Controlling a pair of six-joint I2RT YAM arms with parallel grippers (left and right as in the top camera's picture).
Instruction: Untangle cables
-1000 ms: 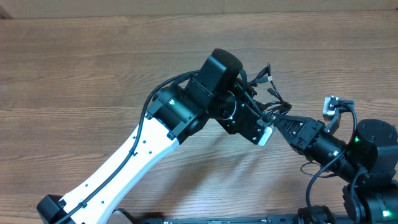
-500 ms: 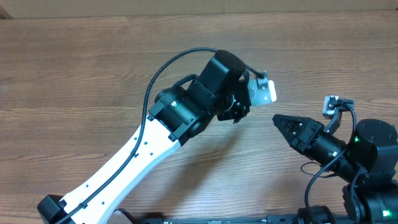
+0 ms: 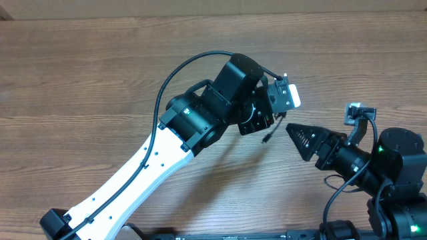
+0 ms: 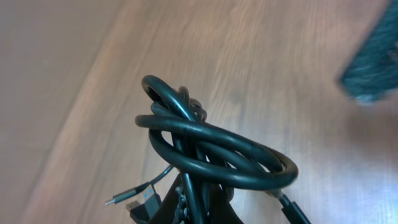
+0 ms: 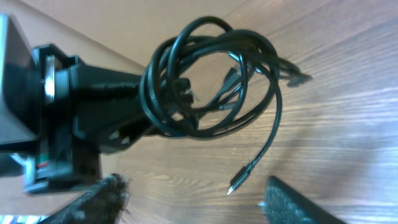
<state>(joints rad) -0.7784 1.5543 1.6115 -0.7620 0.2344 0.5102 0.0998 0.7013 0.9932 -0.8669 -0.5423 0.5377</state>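
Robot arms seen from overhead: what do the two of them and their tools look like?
The left arm has a long white link with a thin black cable along it, black rounded joints and a black left tool. The right arm is all black, with looping black wires, a green light and a wedge-shaped right tool.

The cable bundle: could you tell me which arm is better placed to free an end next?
Probably right: the right gripper, open, faces the dangling plug end; the left gripper is shut on the bundle.

A brown table (image 3: 80, 80) with wood grain running sideways fills the overhead view.
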